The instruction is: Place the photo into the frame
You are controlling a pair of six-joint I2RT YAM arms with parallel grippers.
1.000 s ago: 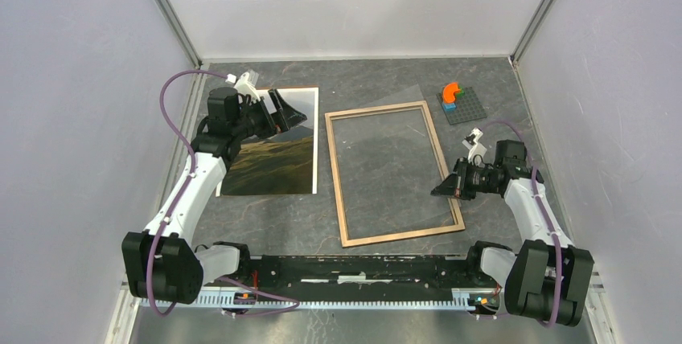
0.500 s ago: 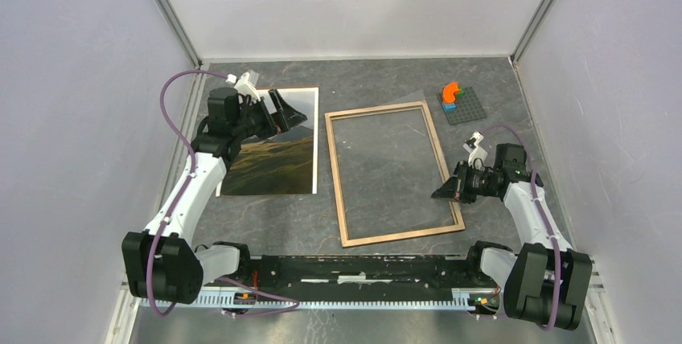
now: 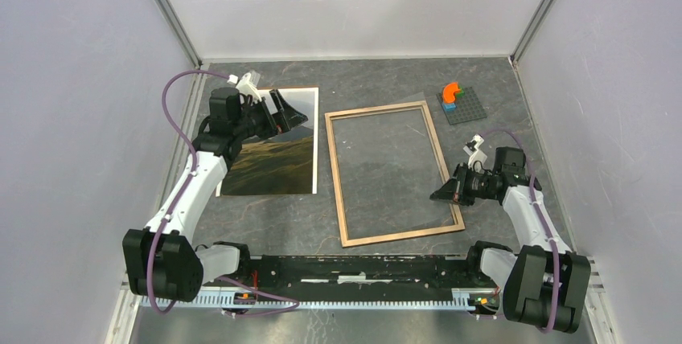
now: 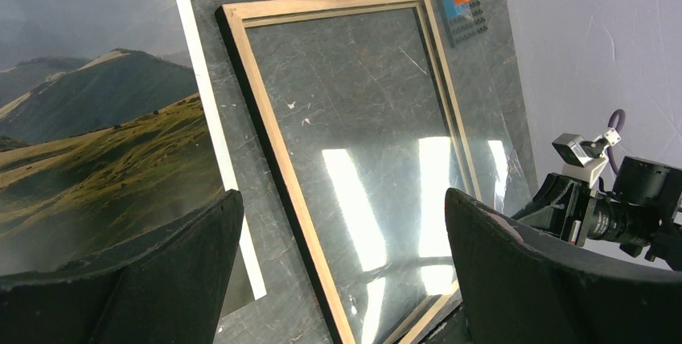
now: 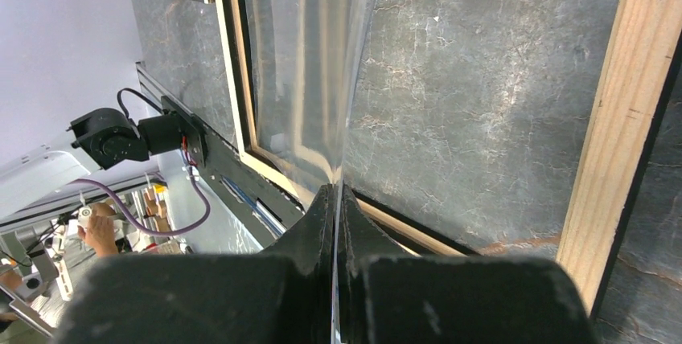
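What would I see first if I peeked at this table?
First you'd spot the big wooden frame lying flat in the middle of the table. The right gripper is pinched shut on the edge of a shiny clear sheet that tilts up over it. On the left lies the mountain photo, with the left gripper wide open above it.

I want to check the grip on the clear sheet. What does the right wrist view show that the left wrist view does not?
Only the right wrist view shows the right gripper shut on the edge of the clear sheet. Only the left wrist view shows the open left gripper, the landscape on the photo and the grey studded plate. Both show the frame and the clear sheet over it.
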